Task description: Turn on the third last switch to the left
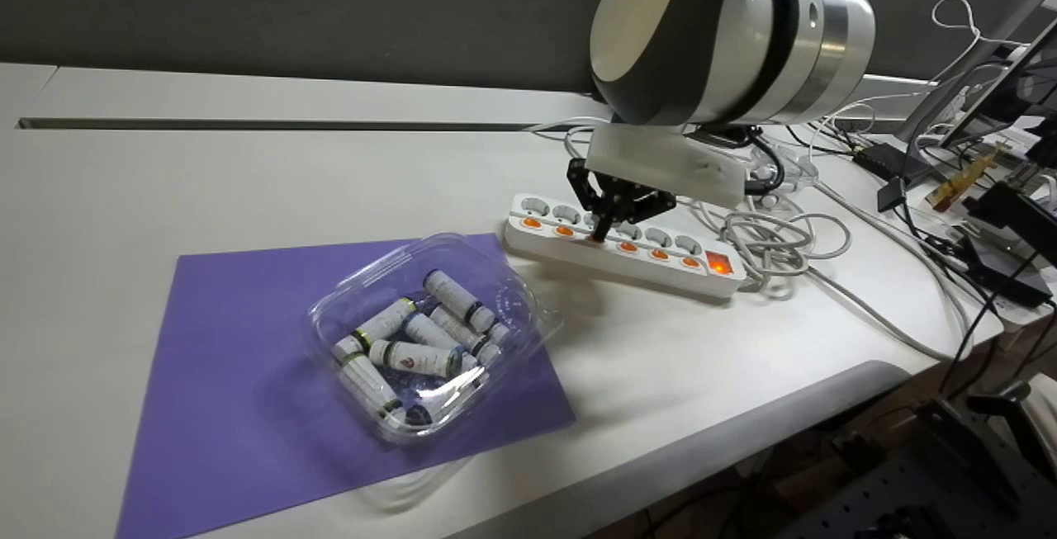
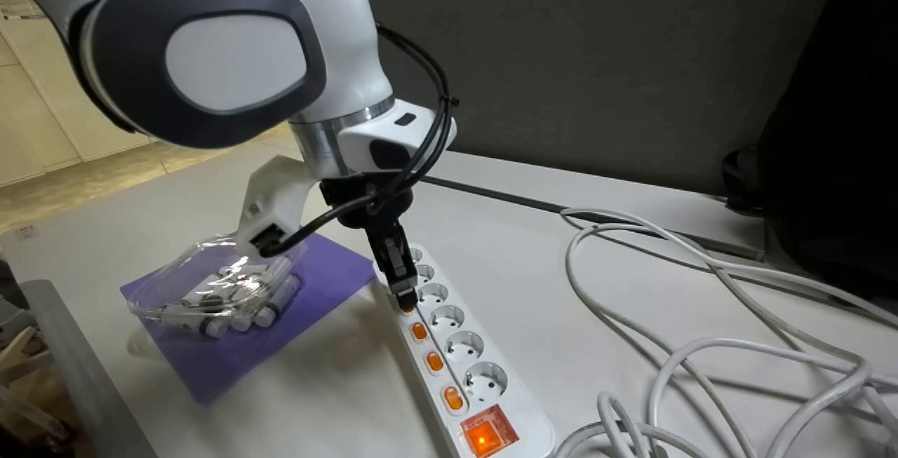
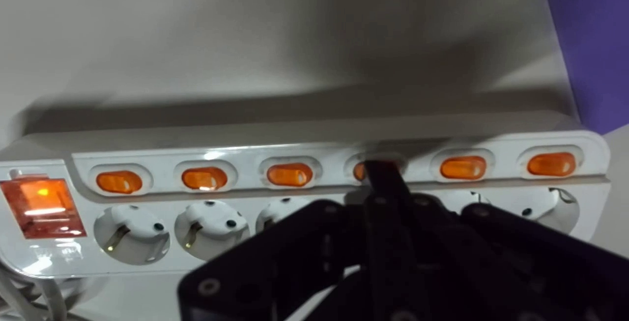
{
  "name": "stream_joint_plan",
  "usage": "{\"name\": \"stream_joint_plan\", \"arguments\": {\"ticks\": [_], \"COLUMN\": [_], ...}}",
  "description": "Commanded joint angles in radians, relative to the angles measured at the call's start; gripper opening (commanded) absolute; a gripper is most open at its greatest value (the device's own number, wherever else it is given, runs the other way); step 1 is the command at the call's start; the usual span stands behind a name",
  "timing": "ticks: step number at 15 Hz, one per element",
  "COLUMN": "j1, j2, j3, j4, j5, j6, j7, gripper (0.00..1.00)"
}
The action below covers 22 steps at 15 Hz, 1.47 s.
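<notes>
A white power strip (image 1: 628, 268) lies on the table, with a row of orange rocker switches beside its sockets. It also shows in an exterior view (image 2: 530, 426) and in the wrist view (image 3: 331, 154). The large red-orange main switch (image 1: 719, 263) at one end is lit. My gripper (image 1: 599, 235) is shut and empty, pointing down. In the wrist view its tips (image 3: 385, 166) cover most of the third switch (image 3: 359, 171) from the end away from the main switch. The tips (image 2: 406, 298) are at that switch; exact contact and its tilt are hidden.
A purple sheet (image 1: 215, 374) lies beside the strip's far end. On it stands a clear plastic box (image 1: 330, 291) with several small white bottles (image 1: 413, 357). White cables (image 1: 772, 238) coil by the main-switch end. A grey partition (image 1: 289, 11) stands behind the table.
</notes>
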Motion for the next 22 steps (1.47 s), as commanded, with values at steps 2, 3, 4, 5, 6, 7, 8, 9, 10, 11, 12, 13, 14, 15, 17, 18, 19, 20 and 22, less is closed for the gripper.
{"name": "stream_joint_plan", "arguments": {"ticks": [2, 3, 4, 5, 6, 7, 8, 9, 10, 11, 12, 13, 14, 15, 17, 18, 19, 20, 22], "j1": [-0.009, -0.011, -0.013, -0.015, -0.016, -0.018, -0.018, -0.020, -0.020, -0.021, -0.020, -0.016, -0.013, -0.002, 0.032, 0.050, 0.071, 0.091, 0.136], "j2": [-0.012, -0.011, -0.010, -0.009, -0.008, -0.008, -0.007, -0.006, -0.003, 0.000, 0.005, 0.013, 0.019, 0.029, 0.049, 0.057, 0.068, 0.077, 0.097], "j3": [0.018, 0.022, 0.024, 0.028, 0.029, 0.031, 0.032, 0.033, 0.033, 0.033, 0.030, 0.024, 0.020, 0.010, -0.024, -0.040, -0.058, -0.074, -0.112], "j4": [-0.001, 0.000, 0.001, 0.001, 0.002, 0.002, 0.003, 0.003, 0.005, 0.007, 0.009, 0.014, 0.017, 0.021, 0.028, 0.030, 0.035, 0.040, 0.053], "j5": [0.030, 0.034, 0.039, 0.046, 0.049, 0.052, 0.056, 0.062, 0.063, 0.064, 0.063, 0.060, 0.057, 0.049, 0.023, 0.012, 0.002, -0.004, -0.027], "j6": [0.014, 0.014, 0.013, 0.011, 0.011, 0.009, 0.009, 0.008, 0.006, 0.004, 0.002, -0.003, -0.007, -0.007, 0.002, 0.003, 0.000, -0.002, -0.023], "j7": [-0.027, -0.029, -0.030, -0.033, -0.033, -0.034, -0.034, -0.036, -0.035, -0.035, -0.033, -0.029, -0.026, -0.019, 0.002, 0.012, 0.021, 0.027, 0.046], "gripper": [0.00, 0.00, 0.00, 0.00, 0.00, 0.00, 0.00, 0.00, 0.00, 0.00, 0.00, 0.00, 0.00, 0.00, 0.00, 0.00, 0.00, 0.00, 0.00]}}
